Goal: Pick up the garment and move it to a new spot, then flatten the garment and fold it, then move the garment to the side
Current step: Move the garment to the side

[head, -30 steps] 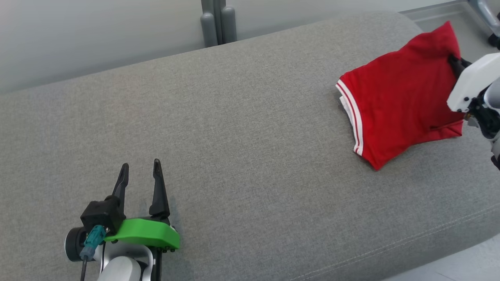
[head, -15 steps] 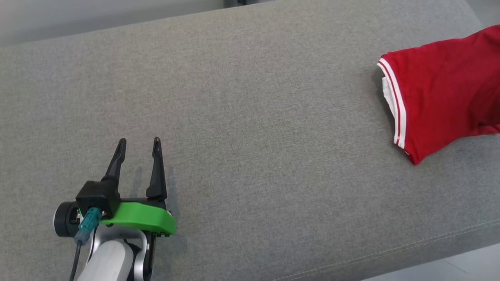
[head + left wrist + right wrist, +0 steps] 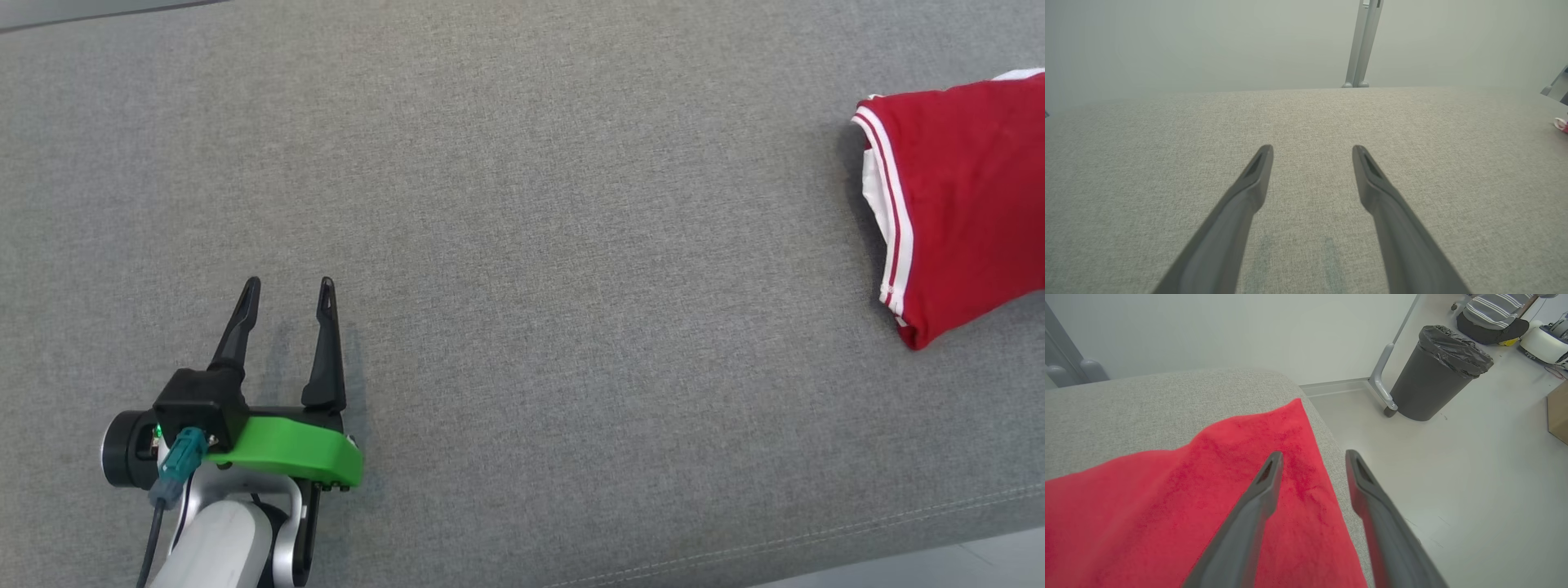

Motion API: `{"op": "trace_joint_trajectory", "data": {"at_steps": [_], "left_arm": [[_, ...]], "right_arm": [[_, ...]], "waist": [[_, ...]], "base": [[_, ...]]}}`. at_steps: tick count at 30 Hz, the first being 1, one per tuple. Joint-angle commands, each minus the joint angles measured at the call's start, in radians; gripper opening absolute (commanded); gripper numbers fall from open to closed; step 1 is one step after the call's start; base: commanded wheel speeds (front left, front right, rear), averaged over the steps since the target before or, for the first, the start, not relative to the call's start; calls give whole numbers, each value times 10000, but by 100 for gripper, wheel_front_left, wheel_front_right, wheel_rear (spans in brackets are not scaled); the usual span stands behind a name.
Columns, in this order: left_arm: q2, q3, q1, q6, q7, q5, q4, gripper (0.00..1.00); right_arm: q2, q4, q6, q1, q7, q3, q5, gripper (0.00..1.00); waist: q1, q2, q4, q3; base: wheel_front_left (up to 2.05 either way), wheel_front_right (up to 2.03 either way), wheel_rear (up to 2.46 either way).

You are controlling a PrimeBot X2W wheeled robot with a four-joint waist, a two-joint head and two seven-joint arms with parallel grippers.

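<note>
The right end effector (image 3: pixel 1313 454), clamped on the red garment (image 3: pixel 963 196) a few seconds ago, now stands open over its far corner (a release, I judge). The folded garment lies at the desk's (image 3: pixel 522 245) right end, so the sideways move looks finished; the left end effector (image 3: pixel 289 282) is open and empty.

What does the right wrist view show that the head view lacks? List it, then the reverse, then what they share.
Right wrist view: the right gripper, jaws apart over the red garment, plus a black bin. Head view: the open left gripper and the white-striped hem. Shared: the garment lying on the grey cushion.
</note>
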Motion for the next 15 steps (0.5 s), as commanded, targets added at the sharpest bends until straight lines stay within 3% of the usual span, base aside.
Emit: {"op": "trace_joint_trajectory", "data": {"at_steps": [1, 15], "left_arm": [[65, 6, -77, 56, 31, 41, -30, 100], [223, 32, 1, 200, 102, 4, -182, 100]], "right_arm": [[34, 14, -7, 151, -64, -53, -164, 100], [640, 16, -7, 190, -378, -1792, -2014, 100]], "waist": [[-1, -1, 18, 26], [-1, -1, -121, -99]], "base": [[0, 0, 0], [0, 0, 0]]}}
